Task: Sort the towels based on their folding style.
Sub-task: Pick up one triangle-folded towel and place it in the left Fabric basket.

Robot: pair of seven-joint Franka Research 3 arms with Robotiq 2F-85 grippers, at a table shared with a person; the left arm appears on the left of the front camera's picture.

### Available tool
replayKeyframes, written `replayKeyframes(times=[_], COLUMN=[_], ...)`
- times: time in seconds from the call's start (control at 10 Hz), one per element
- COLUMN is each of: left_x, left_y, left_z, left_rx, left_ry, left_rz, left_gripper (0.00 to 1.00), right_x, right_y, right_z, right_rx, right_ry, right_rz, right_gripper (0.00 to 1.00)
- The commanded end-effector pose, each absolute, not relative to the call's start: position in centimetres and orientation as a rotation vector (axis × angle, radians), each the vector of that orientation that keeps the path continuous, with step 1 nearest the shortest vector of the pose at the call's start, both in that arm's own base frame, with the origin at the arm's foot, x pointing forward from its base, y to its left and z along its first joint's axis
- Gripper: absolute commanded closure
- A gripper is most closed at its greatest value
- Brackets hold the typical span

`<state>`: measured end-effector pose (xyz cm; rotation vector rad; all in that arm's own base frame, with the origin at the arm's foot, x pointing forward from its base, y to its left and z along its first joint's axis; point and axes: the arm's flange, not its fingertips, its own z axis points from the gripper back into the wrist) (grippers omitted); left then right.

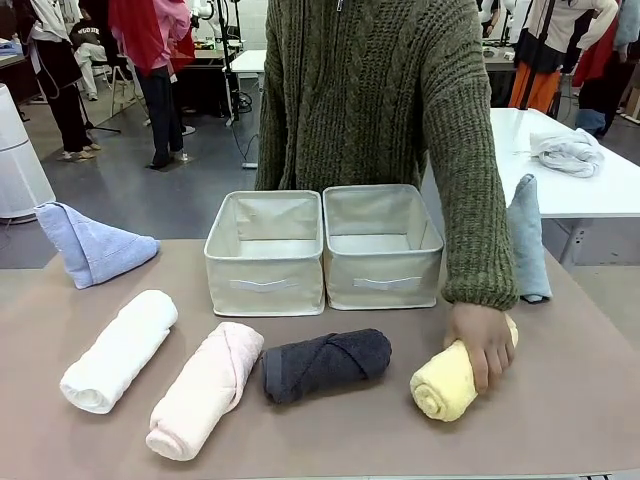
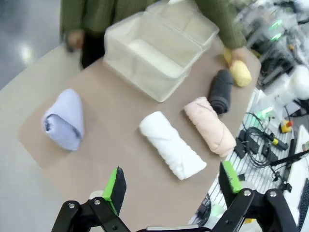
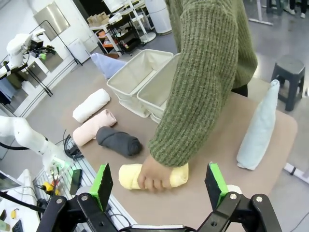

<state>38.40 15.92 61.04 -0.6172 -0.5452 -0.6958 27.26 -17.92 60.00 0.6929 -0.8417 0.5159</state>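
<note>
4 rolled towels lie in a row along the table's point(image 1: 570, 420) near side: white point(image 1: 118, 350), pale pink point(image 1: 205, 388), dark grey point(image 1: 325, 363) and yellow point(image 1: 440, 388). The periwinkle cone point(image 1: 92, 243) lies on its side at the far left. The grey-green cone point(image 1: 527, 240) stands point-up at the far right, beside 2 cream boxes point(image 1: 265, 250). The person's hand point(image 1: 482, 342) reaches down and grips the yellow roll, fingers curled over it. The left gripper point(image 2: 173, 180) hangs above the near edge with its jaws spread and empty. The right gripper point(image 3: 159, 178) is likewise released, above the yellow roll.
</note>
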Motion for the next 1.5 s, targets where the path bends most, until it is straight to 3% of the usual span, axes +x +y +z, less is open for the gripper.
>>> replayKeyframes(times=[0.0,0.2,0.4,0.7,0.9,1.0,1.4], left_x=[44.8,51.1,54.0,56.7,56.1,56.4,56.4], left_y=[10.7,8.5,7.8,9.6,10.0,9.3,9.3], left_z=[61.7,59.8,56.3,52.7,53.2,51.4,51.4], left_rx=[-0.326,-0.122,-0.046,-0.095,-0.109,-0.074,-0.074], left_ry=[-0.252,-0.036,0.075,0.079,-0.07,0.08,0.08], left_rz=[-0.628,-0.538,-0.535,-0.569,-0.617,-0.563,-0.563], left_gripper=[0.0,0.0,0.0,0.0,0.0,0.0,0.0], right_x=[27.4,27.4,27.4,27.4,27.4,27.4,27.4], right_y=[-18.1,-18.1,-18.1,-18.1,-18.1,-18.1,-18.1], right_z=[60.0,60.0,60.0,60.0,60.0,60.0,60.0], right_rx=[0.705,0.705,0.705,0.705,0.705,0.705,0.705], right_ry=[-0.854,-0.854,-0.854,-0.854,-0.854,-0.854,-0.854], right_rz=[0.532,0.532,0.532,0.532,0.532,0.532,0.532], right_gripper=[0.0,0.0,0.0,0.0,0.0,0.0,0.0])
